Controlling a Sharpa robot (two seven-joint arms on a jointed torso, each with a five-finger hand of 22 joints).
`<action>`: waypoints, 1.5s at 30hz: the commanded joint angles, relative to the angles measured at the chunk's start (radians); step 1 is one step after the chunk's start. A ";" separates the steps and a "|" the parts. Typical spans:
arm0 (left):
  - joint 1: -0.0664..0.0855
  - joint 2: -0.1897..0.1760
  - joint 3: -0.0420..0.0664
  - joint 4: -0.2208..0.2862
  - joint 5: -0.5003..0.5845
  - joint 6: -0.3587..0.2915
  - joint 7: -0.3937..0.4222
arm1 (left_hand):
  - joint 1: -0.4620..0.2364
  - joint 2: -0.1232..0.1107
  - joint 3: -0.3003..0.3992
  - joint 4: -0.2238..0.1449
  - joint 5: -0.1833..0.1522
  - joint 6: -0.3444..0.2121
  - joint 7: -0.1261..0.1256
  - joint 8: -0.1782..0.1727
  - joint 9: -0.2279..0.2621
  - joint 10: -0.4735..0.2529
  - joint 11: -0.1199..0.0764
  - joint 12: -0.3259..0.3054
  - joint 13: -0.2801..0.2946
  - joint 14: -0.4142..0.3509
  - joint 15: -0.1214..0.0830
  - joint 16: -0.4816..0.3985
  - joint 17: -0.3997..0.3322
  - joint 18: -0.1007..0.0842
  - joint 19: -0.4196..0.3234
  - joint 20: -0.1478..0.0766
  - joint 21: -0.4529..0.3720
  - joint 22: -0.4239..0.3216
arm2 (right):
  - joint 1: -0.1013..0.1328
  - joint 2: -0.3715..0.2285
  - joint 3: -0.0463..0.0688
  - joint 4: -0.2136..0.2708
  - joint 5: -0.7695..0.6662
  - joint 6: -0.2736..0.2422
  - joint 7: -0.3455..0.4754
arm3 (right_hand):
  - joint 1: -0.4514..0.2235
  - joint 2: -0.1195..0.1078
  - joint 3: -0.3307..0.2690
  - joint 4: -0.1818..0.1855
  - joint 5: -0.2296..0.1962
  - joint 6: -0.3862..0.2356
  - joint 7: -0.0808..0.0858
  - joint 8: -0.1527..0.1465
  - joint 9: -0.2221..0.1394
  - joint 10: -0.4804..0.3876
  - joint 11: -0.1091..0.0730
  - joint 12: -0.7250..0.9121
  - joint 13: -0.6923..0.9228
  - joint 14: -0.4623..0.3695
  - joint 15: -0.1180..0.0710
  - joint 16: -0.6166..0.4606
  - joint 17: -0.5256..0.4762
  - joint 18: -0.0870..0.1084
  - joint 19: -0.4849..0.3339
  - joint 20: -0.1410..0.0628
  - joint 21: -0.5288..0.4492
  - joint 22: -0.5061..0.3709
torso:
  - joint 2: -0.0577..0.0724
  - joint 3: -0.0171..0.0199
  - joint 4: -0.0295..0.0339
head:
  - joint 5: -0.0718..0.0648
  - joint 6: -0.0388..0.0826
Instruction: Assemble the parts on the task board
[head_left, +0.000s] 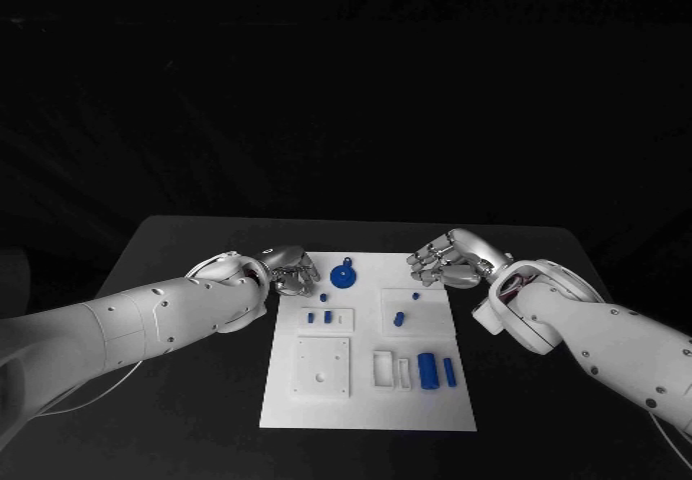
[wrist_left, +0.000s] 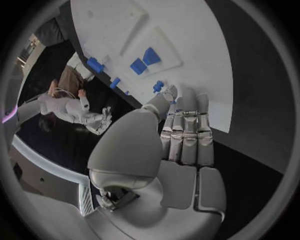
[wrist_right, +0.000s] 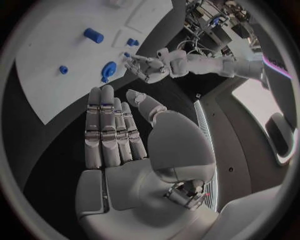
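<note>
Black table (head_left: 188, 250): both hands empty beside the task board (head_left: 368, 410), left hand (head_left: 293, 271) and right hand (head_left: 450, 260) with fingers apart; probably best approaching the round blue part (head_left: 343, 274) slowly from above.

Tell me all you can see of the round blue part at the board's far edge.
The round blue part is a flat disc with a small tab pointing away from the robot, plastic by its look. It lies flat on the white task board near its far edge, between the two hands. Neither the left hand nor the right hand touches it.
</note>
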 joint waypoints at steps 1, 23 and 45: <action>0.004 -0.012 0.011 0.017 0.217 -0.017 0.045 | -0.004 -0.006 0.002 0.005 0.005 -0.001 0.002 -0.002 0.000 0.003 0.002 0.002 -0.001 0.011 0.002 -0.055 -0.020 -0.015 -0.002 0.002 -0.030 -0.018 | -0.006 -0.002 0.000 0.020 -0.270 0.068 -0.112 | 0.004 -0.001 -0.014 0.001 -0.015 0.010 0.000 -0.004 0.000 0.014 -0.002 0.000 0.000 0.034 -0.007 0.005 0.017 0.019 0.017 -0.012 0.026 0.017 | 0.002 -0.0017 0.0019 | -0.007 0.002; 0.028 -0.122 0.044 0.164 0.974 0.016 0.307 | -0.077 0.028 -0.054 0.069 0.022 0.020 0.014 -0.002 0.000 -0.084 0.040 -0.004 -0.003 0.032 0.088 -0.655 -0.084 -0.026 -0.061 0.093 -0.220 -0.466 | -0.023 0.067 -0.033 -0.022 -0.689 -0.047 -0.371 | 0.009 -0.107 0.208 0.070 -0.214 0.016 -0.006 -0.005 -0.001 -0.057 0.005 0.000 -0.001 0.014 -0.029 0.572 0.394 0.074 0.080 -0.056 0.385 0.328 | 0.003 -0.0016 0.0035 | -0.023 0.008; 0.030 -0.131 0.051 0.199 1.005 0.037 0.313 | -0.085 0.036 -0.060 0.055 0.025 0.018 0.015 -0.002 0.000 -0.083 0.042 -0.004 -0.003 0.046 0.101 -0.765 -0.081 -0.029 -0.014 0.103 -0.207 -0.850 | -0.028 0.147 -0.083 -0.140 -0.685 -0.078 -0.341 | 0.020 -0.123 0.232 0.095 -0.231 0.016 -0.006 -0.005 -0.001 -0.055 0.005 -0.001 -0.001 -0.006 -0.030 0.658 0.381 0.066 0.121 -0.062 0.348 0.407 | 0.003 0.0018 0.0009 | -0.018 0.005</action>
